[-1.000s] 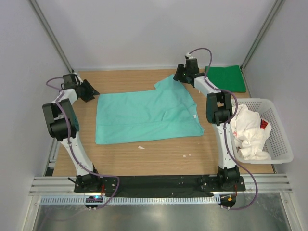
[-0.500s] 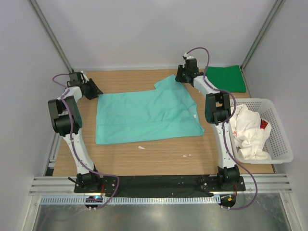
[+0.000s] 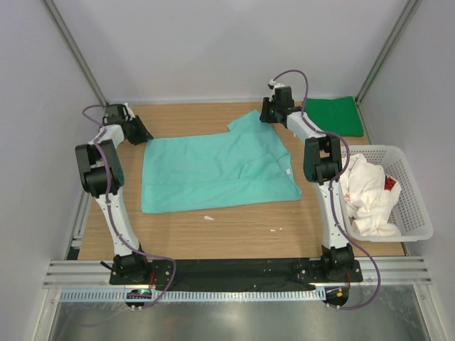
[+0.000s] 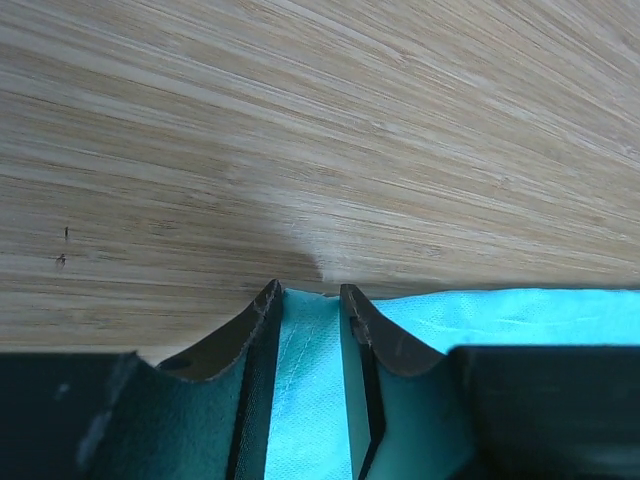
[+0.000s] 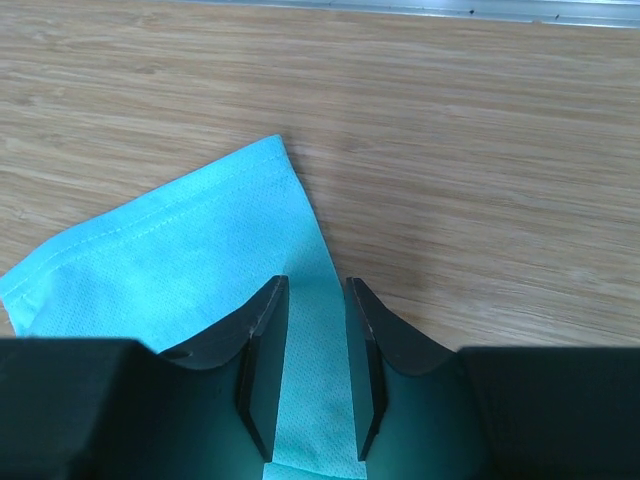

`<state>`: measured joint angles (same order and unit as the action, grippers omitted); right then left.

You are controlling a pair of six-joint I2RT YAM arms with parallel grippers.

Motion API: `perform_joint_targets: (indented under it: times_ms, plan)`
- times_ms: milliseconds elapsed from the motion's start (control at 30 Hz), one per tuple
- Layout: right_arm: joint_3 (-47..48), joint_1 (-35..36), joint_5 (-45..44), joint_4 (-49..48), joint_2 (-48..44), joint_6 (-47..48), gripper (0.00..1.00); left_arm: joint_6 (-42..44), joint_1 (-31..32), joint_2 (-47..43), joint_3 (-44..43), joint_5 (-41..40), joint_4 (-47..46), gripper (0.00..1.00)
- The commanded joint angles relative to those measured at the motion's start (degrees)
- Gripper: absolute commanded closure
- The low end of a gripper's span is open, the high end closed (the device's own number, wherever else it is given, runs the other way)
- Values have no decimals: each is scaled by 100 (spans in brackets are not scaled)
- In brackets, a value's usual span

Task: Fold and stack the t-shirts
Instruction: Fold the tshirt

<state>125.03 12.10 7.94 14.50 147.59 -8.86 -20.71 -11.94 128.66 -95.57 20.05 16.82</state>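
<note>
The mint-teal t-shirt (image 3: 213,167) lies spread flat on the wooden table. My left gripper (image 3: 139,131) is at its back left corner. In the left wrist view the jaws (image 4: 305,290) stand slightly apart, low over the table, with the shirt's corner (image 4: 520,310) between them. My right gripper (image 3: 267,114) is at the shirt's back right sleeve. In the right wrist view its jaws (image 5: 317,282) stand slightly apart over the sleeve edge (image 5: 200,260). The dark green t-shirt (image 3: 333,115) lies folded at the back right. The white t-shirt (image 3: 366,195) is crumpled in the basket.
A white plastic lattice basket (image 3: 412,213) stands at the right edge, with something red (image 3: 389,185) in it beside the white shirt. Two small white scraps (image 3: 208,217) lie on the table in front of the teal shirt. Walls close in on three sides.
My left gripper has moved right along the back of the table to the teal shirt's corner. My right gripper has shifted only slightly at the sleeve.
</note>
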Motion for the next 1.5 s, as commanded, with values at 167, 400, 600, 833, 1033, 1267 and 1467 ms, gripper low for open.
perform_joint_targets:
  times_ms: [167,400,600,833,1033,1267,1467]
  plan:
    - [162,12,497,598,68,122,72,94,78,177,-269,60,243,78]
    - [425,3,463,711,261,60,82,6,78,256,-401,192,269,97]
    - [628,3,42,765,244,-27,99,-73,78,168,-471,227,348,100]
    - [768,-146,198,826,-160,-458,99,-65,61,-25,-726,78,647,100]
    - [171,-164,129,677,-862,-274,99,-100,69,-262,-691,7,726,100]
    - [241,-181,190,808,-1083,-370,99,-179,61,-517,-586,-115,840,100]
    - [13,-190,330,931,-1381,-537,99,-205,69,-754,-515,-142,1025,100]
